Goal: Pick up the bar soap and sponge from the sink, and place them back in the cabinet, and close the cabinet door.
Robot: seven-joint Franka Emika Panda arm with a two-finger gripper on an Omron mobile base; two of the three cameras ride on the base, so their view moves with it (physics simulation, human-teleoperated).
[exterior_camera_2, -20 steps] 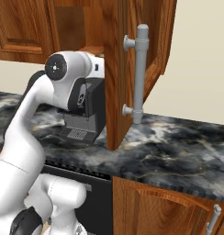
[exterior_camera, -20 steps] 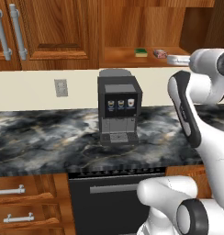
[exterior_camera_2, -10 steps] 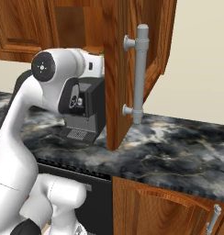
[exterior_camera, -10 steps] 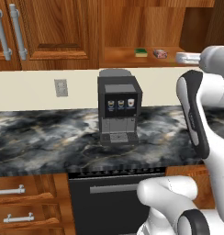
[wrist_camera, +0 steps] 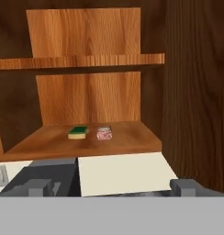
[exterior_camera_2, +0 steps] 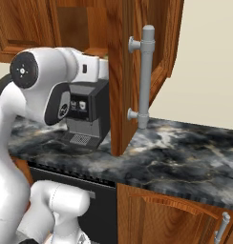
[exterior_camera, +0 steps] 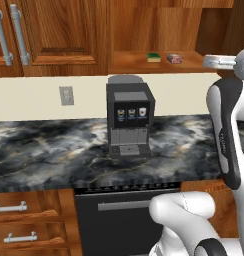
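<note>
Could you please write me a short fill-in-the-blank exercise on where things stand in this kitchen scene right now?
1. The sponge lies on the cabinet's bottom ____.
2. The bar soap lies beside the ____.
3. The cabinet door stands ____.
4. The coffee machine stands on the marble ____.

Missing words: shelf; sponge; open; counter
</note>
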